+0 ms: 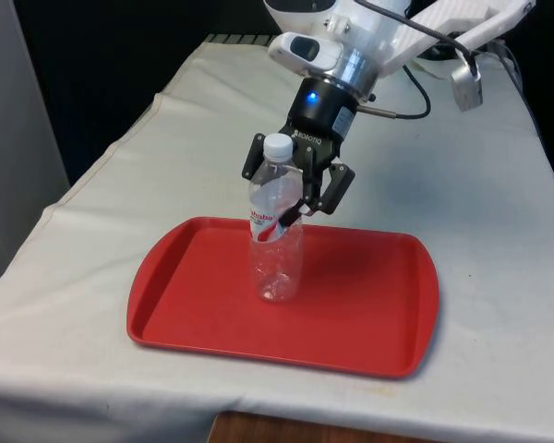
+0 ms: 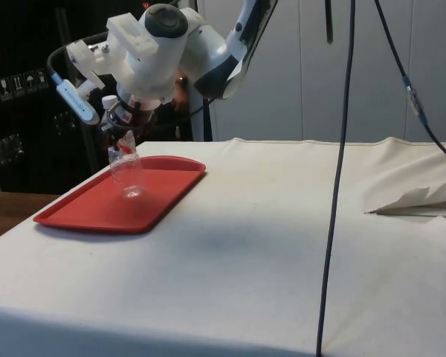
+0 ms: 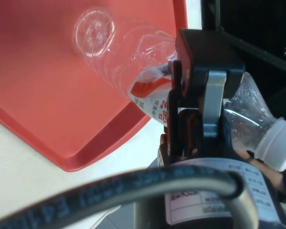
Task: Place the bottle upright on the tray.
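Nearest in the front view, a flat red plastic tray with a raised rim point(image 1: 369, 355), lying on a white cloth-covered table point(image 1: 499, 277). Standing upright on the tray's floor, towards the front view's left of centre, a clear, empty plastic bottle with a white screw cap and a red-and-white label point(image 1: 277, 245); base apparently down on the red surface, well inside the rim. From the wrist, the same bottle point(image 3: 124, 62) seen lengthwise, its round base set against the tray point(image 3: 38, 71).

Just behind and around the bottle's upper part, the black two-finger gripper point(image 1: 295, 189), fingers spread either side of the shoulder and label; whether clamped on the plastic or just let go cannot be told.

Judging by this, the placing looks nearly or fully done: bottle on tray, vertical. Left to do, most likely, only a clean release and a lift straight up and clear of the cap, without nudging so light a bottle over.

Farther back, a dark cable point(image 1: 415, 101) looping from the wrist. Nothing else near the tray to obstruct a retreat.
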